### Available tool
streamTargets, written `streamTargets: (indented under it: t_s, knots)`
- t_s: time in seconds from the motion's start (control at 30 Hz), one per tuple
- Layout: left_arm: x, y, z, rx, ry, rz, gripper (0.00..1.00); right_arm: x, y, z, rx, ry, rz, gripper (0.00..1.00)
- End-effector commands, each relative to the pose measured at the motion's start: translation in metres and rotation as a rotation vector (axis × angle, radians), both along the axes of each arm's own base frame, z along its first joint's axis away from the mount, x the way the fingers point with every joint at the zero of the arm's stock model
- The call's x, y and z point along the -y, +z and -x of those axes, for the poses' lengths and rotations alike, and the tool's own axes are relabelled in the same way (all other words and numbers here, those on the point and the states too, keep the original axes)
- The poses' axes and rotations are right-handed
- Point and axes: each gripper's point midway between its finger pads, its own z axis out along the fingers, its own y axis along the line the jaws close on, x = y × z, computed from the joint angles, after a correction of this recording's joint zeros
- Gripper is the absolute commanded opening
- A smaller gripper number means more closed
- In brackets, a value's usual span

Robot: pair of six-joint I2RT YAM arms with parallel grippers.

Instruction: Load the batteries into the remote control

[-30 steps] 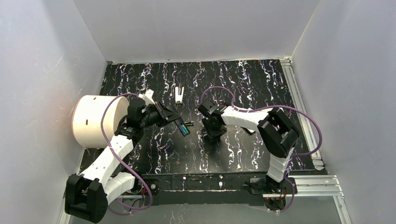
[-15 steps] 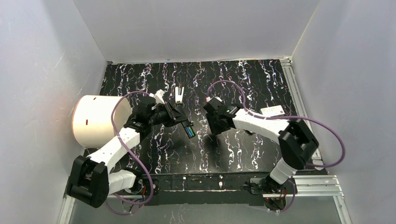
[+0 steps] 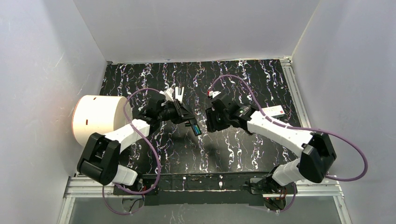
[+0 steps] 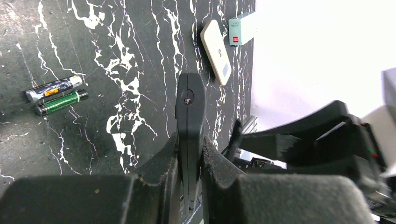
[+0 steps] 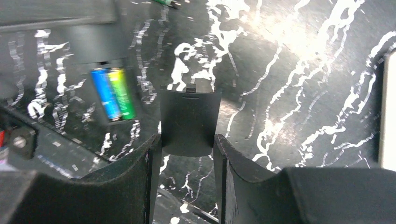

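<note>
My left gripper (image 3: 183,116) (image 4: 190,145) is shut on the black remote control (image 3: 190,124) (image 4: 190,109) and holds it on edge above the mat. Its open bay faces my right gripper and holds a blue and a green battery (image 5: 113,93) (image 3: 196,130) side by side. My right gripper (image 3: 211,122) (image 5: 187,140) is shut on the black battery cover (image 5: 190,122), a short way from the bay. On the mat in the left wrist view lie two loose batteries, a black and silver one (image 4: 55,88) and a green one (image 4: 61,102).
A big white drum (image 3: 95,120) stands at the left edge. A small white part (image 3: 179,93) lies behind the left gripper. A white box with a red mark (image 3: 273,111) (image 4: 240,29) and a white flat device (image 4: 216,51) lie right of centre. Metal rails run along the mat's right and near edges.
The left arm has reached further over the mat and the right arm has lifted. The left gripper carried the remote to the right; the right gripper with the cover moved slightly back, so the two now stand close together.
</note>
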Motion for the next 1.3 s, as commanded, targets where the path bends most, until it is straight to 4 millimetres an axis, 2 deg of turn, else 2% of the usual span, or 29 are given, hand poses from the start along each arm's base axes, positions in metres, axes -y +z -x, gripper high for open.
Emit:
streamTargets:
  t_s: [0.0,0.1,0.2,0.4,0.8,1.27]
  knots:
    - [0.016,0.023,-0.003,0.091,-0.072,0.05,0.0,-0.026,0.038,0.011,0.045,0.141,-0.188,0.4]
    - [0.023,0.027,-0.001,0.12,-0.099,0.069,0.0,-0.037,0.045,0.024,0.041,0.206,-0.267,0.4]
    - [0.027,0.033,0.003,0.152,-0.116,0.082,0.0,-0.043,0.047,0.029,0.053,0.229,-0.278,0.4]
    - [0.029,0.038,0.008,0.167,-0.132,0.1,0.0,-0.05,0.037,0.029,0.055,0.232,-0.247,0.41]
    - [0.029,0.039,0.011,0.165,-0.134,0.107,0.0,-0.045,0.015,0.023,0.032,0.183,-0.146,0.41]
    - [0.032,0.048,0.016,0.161,-0.167,0.142,0.0,-0.056,0.013,0.023,0.024,0.207,-0.176,0.41]
